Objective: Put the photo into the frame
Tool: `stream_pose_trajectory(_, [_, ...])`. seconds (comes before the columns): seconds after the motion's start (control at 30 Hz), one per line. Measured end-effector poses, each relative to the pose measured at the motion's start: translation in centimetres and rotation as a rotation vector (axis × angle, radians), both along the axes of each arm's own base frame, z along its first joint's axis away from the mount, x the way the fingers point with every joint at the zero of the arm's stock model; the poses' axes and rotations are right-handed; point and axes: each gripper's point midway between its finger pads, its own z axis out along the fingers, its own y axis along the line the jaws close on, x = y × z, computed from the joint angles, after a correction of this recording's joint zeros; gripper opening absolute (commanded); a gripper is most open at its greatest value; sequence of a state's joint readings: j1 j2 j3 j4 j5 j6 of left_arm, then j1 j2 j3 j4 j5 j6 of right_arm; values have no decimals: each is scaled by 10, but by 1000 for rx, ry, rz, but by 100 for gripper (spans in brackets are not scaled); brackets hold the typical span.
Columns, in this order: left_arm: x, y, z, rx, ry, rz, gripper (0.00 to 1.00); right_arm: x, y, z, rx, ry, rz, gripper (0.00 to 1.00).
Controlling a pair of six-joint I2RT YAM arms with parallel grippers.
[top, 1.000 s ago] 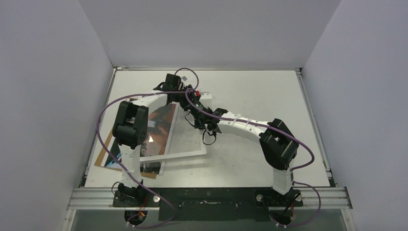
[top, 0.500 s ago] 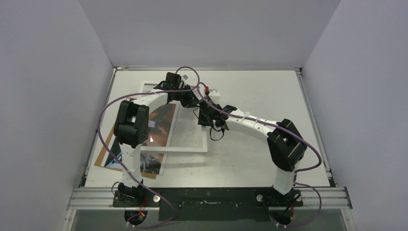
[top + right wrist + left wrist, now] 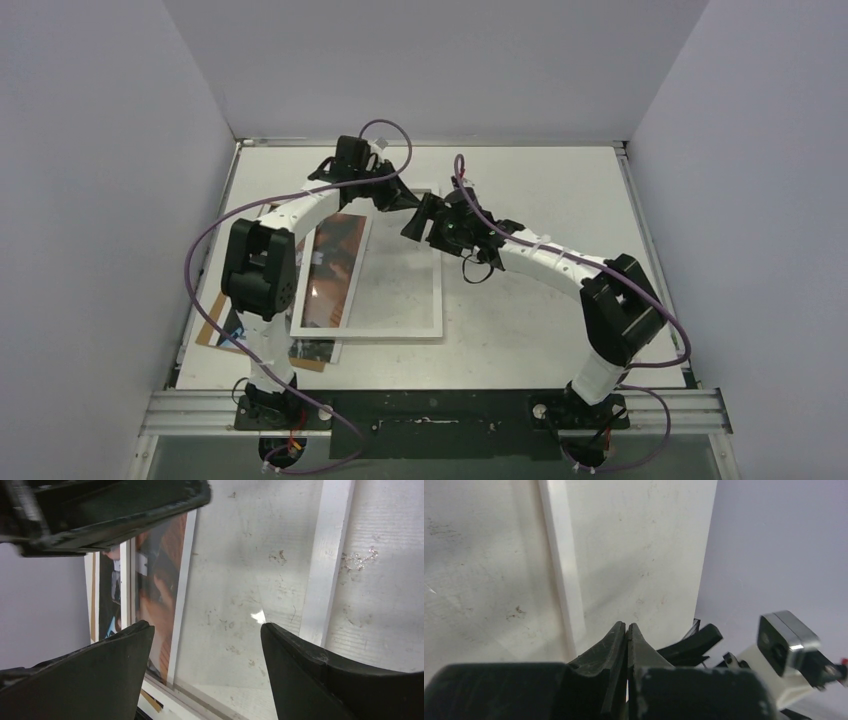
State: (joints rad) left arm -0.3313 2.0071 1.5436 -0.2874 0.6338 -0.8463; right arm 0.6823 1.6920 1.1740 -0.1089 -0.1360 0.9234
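Observation:
The white frame [image 3: 370, 331] lies flat on the table, its clear pane facing up. The photo [image 3: 335, 262], orange-tan and dark, lies under the frame's left part and shows through the pane. My left gripper [image 3: 403, 199] is shut with nothing in it, over the frame's far right corner; a white frame rail [image 3: 566, 580] runs just left of its tips [image 3: 628, 626]. My right gripper [image 3: 414, 226] hangs open above the pane. In its wrist view the gripper [image 3: 205, 626] has the photo [image 3: 160, 575] on its left and the frame rail [image 3: 327, 565] on its right.
A brown backing board [image 3: 207, 335] sticks out under the photo at the near left. The left arm's black fingers [image 3: 115, 505] cross the top of the right wrist view. The right wrist's camera block [image 3: 784, 640] sits close beside the left gripper. Grey walls enclose the table.
The frame was propped at a tilt on the right gripper; now it lies flat. The right gripper opened and rose. The left gripper closed.

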Motion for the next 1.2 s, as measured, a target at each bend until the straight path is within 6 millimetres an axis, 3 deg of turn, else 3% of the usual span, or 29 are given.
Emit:
stream_pose_trajectory(0.2, [-2,1,28,-20,-51,3,0,8,-23,-9,24,36,-58,78])
stream_pose_trajectory(0.37, [-4,8,18,40,-51,4,32,13,-55,-22,-157,35,-115,66])
stream_pose_trajectory(0.43, [-5,12,11,77,-46,10,41,10,-55,-18,-257,14,-99,61])
stream_pose_trajectory(0.53, [-5,18,4,118,-44,20,47,4,-44,-13,-369,-15,-63,55])
stream_pose_trajectory(0.67, [-4,22,0,142,-44,29,50,-12,-36,-32,-499,7,-22,53])
stream_pose_trajectory(0.83, [-3,23,-8,159,-36,32,52,-34,-55,-69,-669,103,3,53])
stream_pose_trajectory(1.0, [-3,23,-27,173,1,27,52,-38,-66,-77,-714,135,2,53])
stream_pose_trajectory(1.2, [-3,22,-45,181,38,28,56,-40,-56,-85,-682,156,39,58])
